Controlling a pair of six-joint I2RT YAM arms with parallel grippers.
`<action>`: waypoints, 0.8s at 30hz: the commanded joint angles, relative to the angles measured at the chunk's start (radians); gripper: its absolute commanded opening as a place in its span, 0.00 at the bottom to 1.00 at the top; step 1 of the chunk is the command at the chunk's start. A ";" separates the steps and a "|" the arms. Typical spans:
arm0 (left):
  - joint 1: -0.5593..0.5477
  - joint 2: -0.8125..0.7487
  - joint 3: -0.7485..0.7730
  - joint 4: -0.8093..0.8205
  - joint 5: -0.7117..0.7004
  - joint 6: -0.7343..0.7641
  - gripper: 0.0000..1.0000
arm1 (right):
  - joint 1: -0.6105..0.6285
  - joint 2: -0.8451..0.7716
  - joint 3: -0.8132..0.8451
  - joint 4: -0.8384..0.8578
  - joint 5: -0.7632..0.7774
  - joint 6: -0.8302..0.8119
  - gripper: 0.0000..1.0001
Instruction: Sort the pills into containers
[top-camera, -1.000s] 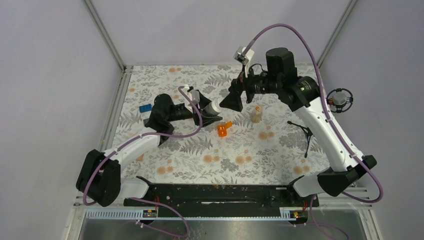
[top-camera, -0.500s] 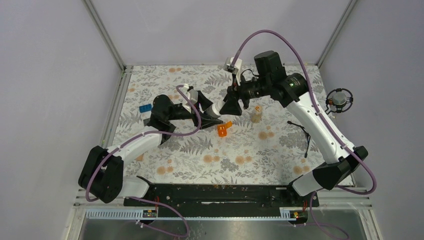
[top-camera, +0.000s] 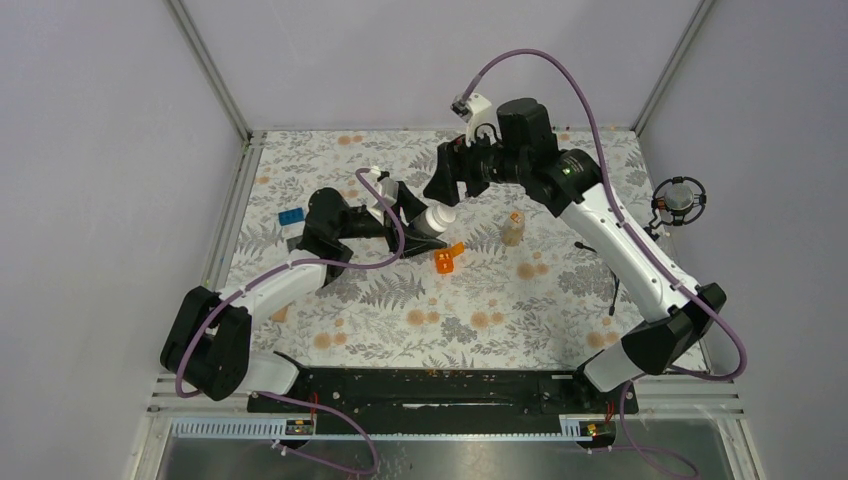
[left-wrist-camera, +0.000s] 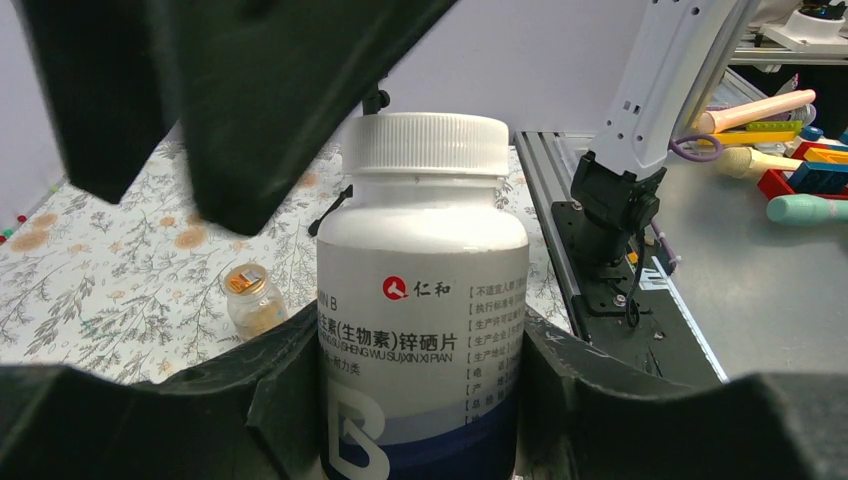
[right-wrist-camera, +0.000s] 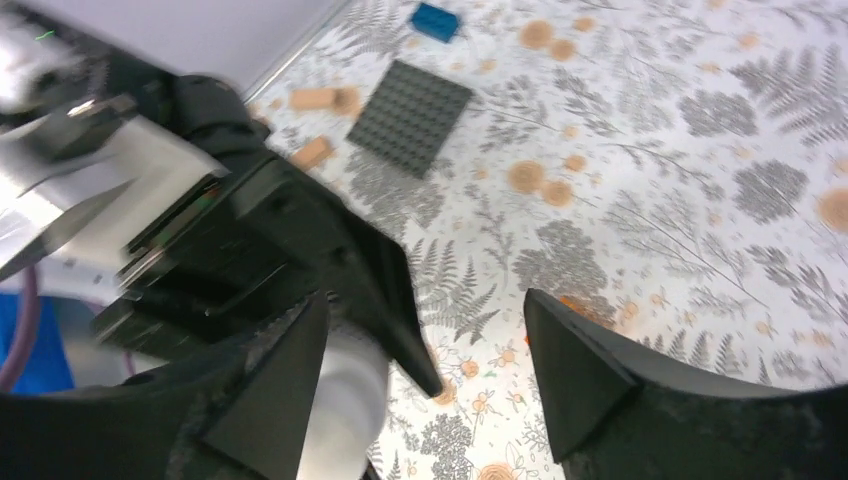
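Two arms reach out over the flowered table from the edge closest to me. Nearest of the small things is the orange box, lying on the cloth with its lid flipped open, just beside and in front of the left gripper but not touching it. That gripper is clamped on the white bottle. Its fingers press both sides of the lower body, where the label turns dark blue, and the neck and white cap stick out past the fingertips, pointing toward the other arm. The bottle is off the cloth, held tilted.

A little to the right stands the tan bottle, upright on the table, well apart from both grippers.

Just beyond the cap hangs the right gripper, its jaws spread apart with nothing caught between them. One of its fingers sits close beside the cap, and whether they touch I cannot tell.

Further off on the left side lie the dark grey studded plate and, past it, the blue brick.
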 joint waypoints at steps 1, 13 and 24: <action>-0.004 -0.010 0.036 0.075 0.019 0.007 0.00 | 0.003 0.027 0.057 0.010 0.234 0.148 0.88; -0.004 0.003 0.070 0.029 0.011 -0.022 0.00 | -0.084 -0.106 -0.042 -0.099 -0.350 -0.144 0.99; -0.004 0.000 0.115 0.062 0.085 -0.116 0.00 | -0.083 -0.022 0.007 -0.004 -0.131 0.007 0.92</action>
